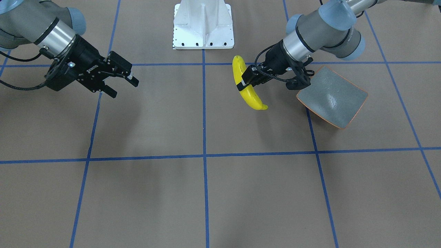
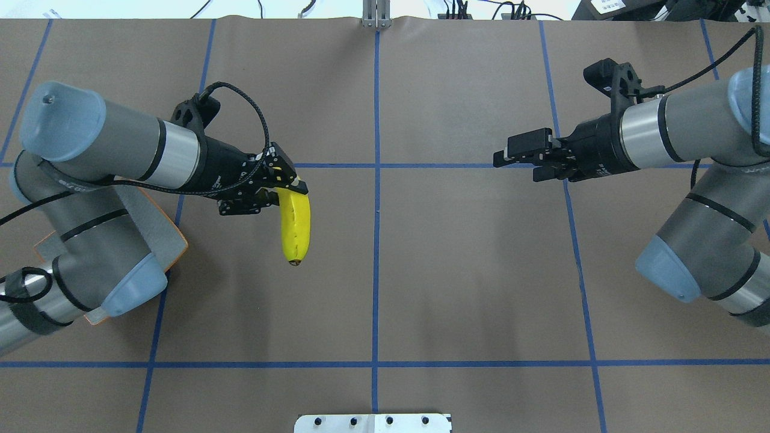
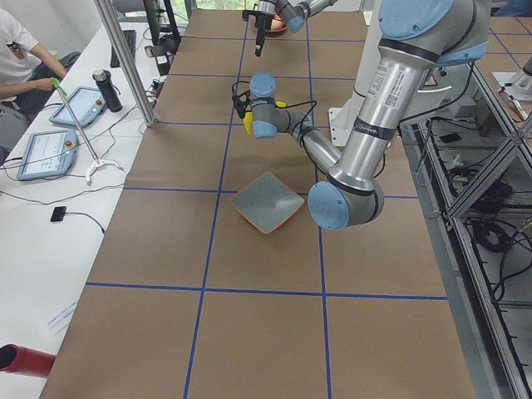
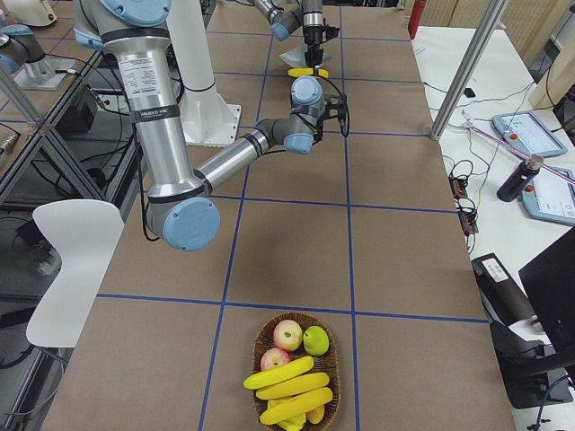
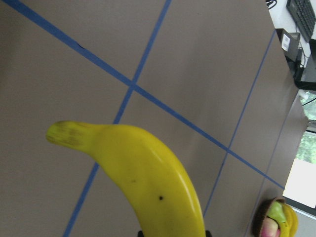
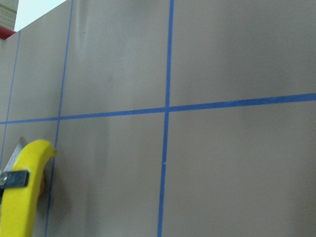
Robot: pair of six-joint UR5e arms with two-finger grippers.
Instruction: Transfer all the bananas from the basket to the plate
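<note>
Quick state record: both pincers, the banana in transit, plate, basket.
left pincer: shut on held banana, gripped around its middle
held banana position: beside the plate, not yet over it
right pincer: open, empty
plate: no bananas on it; partly hidden under the left arm in the overhead view
basket: at the table's far right end
basket bananas: at least three left inside
apples: two reddish, one green, in the basket
</note>
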